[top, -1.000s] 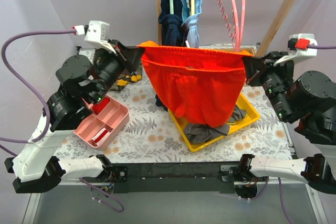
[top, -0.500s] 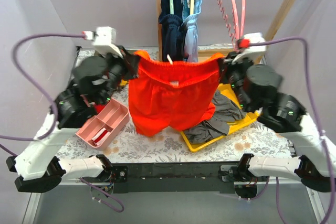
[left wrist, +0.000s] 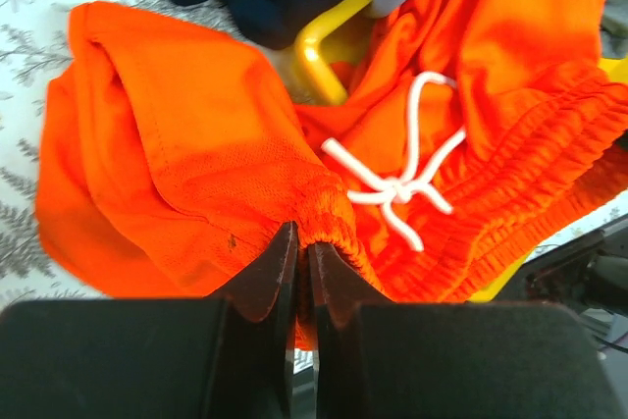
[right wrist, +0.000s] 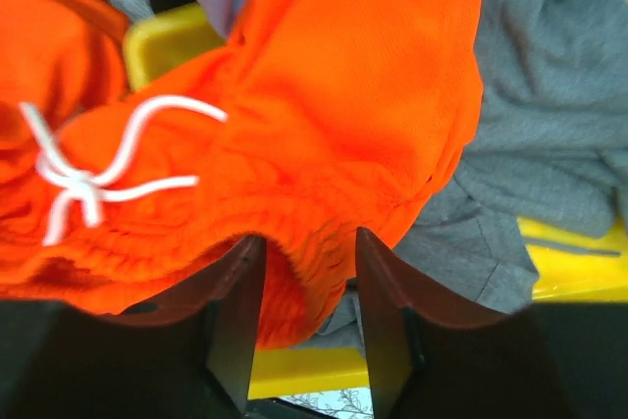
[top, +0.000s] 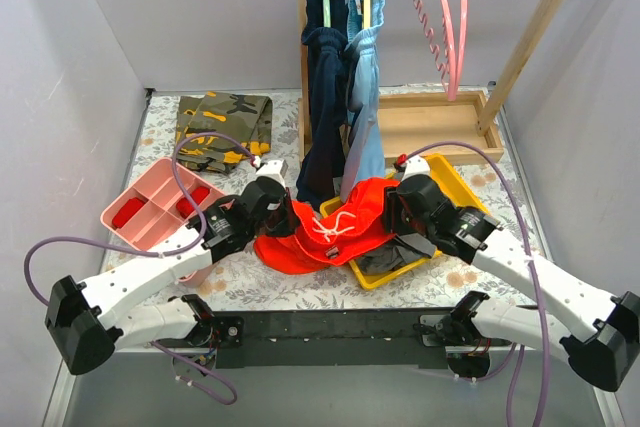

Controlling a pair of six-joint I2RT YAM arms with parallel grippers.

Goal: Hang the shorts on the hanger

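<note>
Both grippers are low in the middle of the top view. The left gripper [left wrist: 302,237] has its fingers pressed together on the elastic waistband of the shorts [top: 335,232]. The right gripper [right wrist: 306,242] has its fingers apart, with an edge of the orange fabric loose between them. The shorts lie crumpled, partly on the table and partly over the yellow tray [right wrist: 589,277], with the white drawstring facing up. The hanger [top: 458,47] hangs at the upper right, well apart from the shorts.
</note>
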